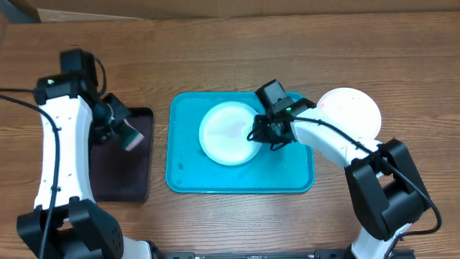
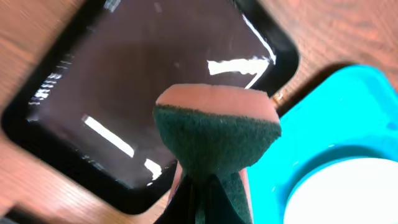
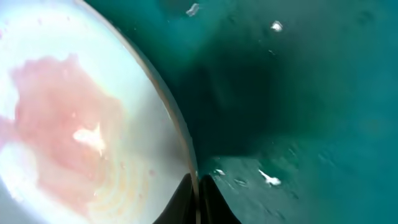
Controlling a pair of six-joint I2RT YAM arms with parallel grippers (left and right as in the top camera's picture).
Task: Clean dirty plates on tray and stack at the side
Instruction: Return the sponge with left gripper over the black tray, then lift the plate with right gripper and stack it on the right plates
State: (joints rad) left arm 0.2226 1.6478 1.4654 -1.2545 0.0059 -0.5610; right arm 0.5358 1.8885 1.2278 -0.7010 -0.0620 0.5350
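Note:
A pale mint plate (image 1: pixel 228 133) with a pinkish smear (image 3: pixel 59 118) lies on the turquoise tray (image 1: pixel 287 176). My right gripper (image 1: pixel 260 134) is shut on that plate's right rim (image 3: pixel 186 149), fingers either side of the edge. A white plate (image 1: pixel 352 114) lies on the table right of the tray. My left gripper (image 1: pixel 118 129) is shut on a green-and-pink scouring sponge (image 2: pixel 214 134) and holds it above the black tray (image 2: pixel 124 93), left of the turquoise tray (image 2: pixel 336 118). The yellow-green rimmed plate is not in view.
The narrow black tray (image 1: pixel 126 173) lies left of the turquoise tray. The wooden table (image 1: pixel 230 57) runs behind both trays. The plate's edge shows at the lower right of the left wrist view (image 2: pixel 348 193).

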